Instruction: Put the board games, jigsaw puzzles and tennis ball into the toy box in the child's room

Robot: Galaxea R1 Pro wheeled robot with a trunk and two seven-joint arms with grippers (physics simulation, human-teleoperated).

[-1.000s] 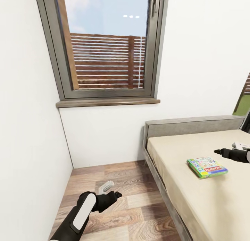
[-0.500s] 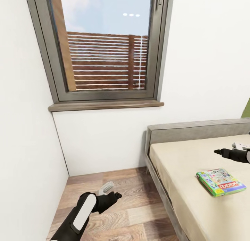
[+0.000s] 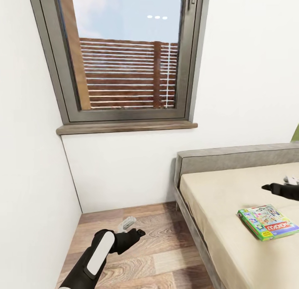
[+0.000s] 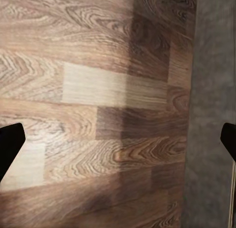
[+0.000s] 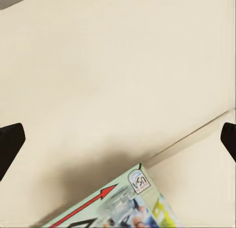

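A green board game box (image 3: 268,221) lies flat on the beige bed (image 3: 216,193), near the right edge of the head view. My right gripper (image 3: 268,187) hovers over the mattress just beyond the box, apart from it. In the right wrist view one corner of the board game box (image 5: 115,206) shows below the open right gripper (image 5: 118,139), with nothing between the fingers. My left gripper (image 3: 137,232) hangs open over the wooden floor (image 4: 98,90) beside the bed. The other toys, the table and the toy box are out of view.
A grey-framed window (image 3: 124,52) with a wooden sill sits in the white wall ahead. Another white wall (image 3: 29,168) runs close along my left. The bed's grey headboard (image 3: 232,158) and frame (image 4: 211,114) border a narrow strip of wooden floor (image 3: 153,255).
The whole view has shifted, so the camera has moved; the board game now sits further right and lower in the picture. Both grippers stay open; the left keeps its pose, while the right has moved slightly right and down in the view.
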